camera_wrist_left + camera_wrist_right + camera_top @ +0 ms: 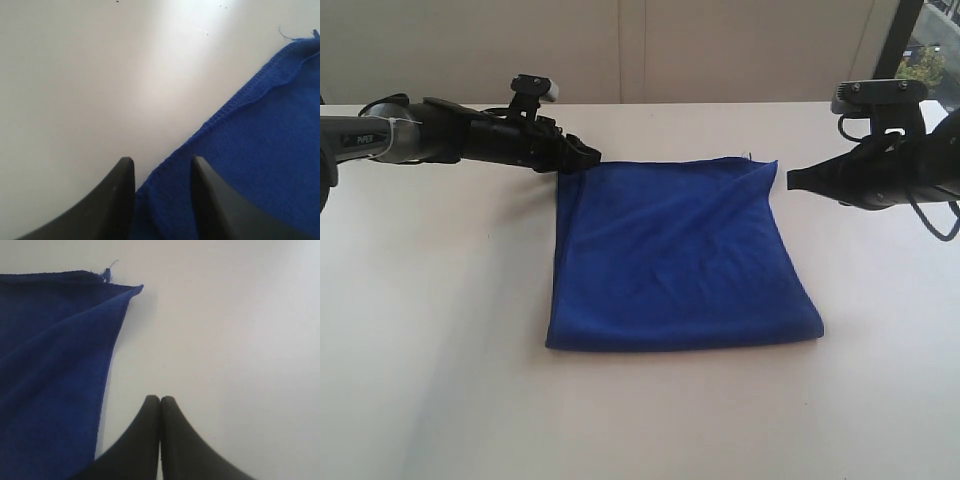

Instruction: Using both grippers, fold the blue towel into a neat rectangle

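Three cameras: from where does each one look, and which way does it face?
Exterior view: off the arms, above one table edge, looking down across it at the blue towel; the left gripper and the right gripper show.
Left wrist view: behind the left gripper, facing the towel's stitched edge; its parted fingers show.
Right wrist view: behind the right gripper, facing the table beside the towel; its closed fingers show.
Shared: both wrist views see the towel corner with the loose thread.
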### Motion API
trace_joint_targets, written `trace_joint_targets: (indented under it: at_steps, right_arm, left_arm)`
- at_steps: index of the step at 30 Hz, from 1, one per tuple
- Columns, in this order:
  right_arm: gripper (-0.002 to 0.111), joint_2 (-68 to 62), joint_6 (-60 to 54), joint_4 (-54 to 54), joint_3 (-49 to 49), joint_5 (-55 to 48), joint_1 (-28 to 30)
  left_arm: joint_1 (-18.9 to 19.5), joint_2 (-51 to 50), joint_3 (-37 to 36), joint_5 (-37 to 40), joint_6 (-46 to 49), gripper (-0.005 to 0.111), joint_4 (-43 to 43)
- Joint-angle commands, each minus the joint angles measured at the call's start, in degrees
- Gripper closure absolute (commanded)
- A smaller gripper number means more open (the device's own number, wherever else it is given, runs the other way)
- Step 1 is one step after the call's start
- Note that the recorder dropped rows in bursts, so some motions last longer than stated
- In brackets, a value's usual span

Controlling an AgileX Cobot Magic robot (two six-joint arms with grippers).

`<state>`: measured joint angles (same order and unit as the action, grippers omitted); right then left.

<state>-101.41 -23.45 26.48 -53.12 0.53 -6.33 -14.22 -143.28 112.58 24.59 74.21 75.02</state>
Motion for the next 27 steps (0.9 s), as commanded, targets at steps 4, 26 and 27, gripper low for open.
trace_joint_targets:
  at_steps: [4,26,27]
  right_arm:
    - [0.108,-0.2,-0.3,-0.4,-0.1,0.7,0.5]
    - [0.108,-0.2,-0.5,-0.4,-0.1,0.8,0.5]
    - [0.108,-0.2,-0.5,-0.4,-0.1,1.0,0.5]
  left_arm:
    - [-0.2,-2.0,0.0,0.4,0.1,0.064,0.2]
    - [-0.2,-2.0,0.8,-1.1,1.0,0.091,2.1]
    - [-0.2,-2.0,0.8,-1.2,1.0,0.093,2.1]
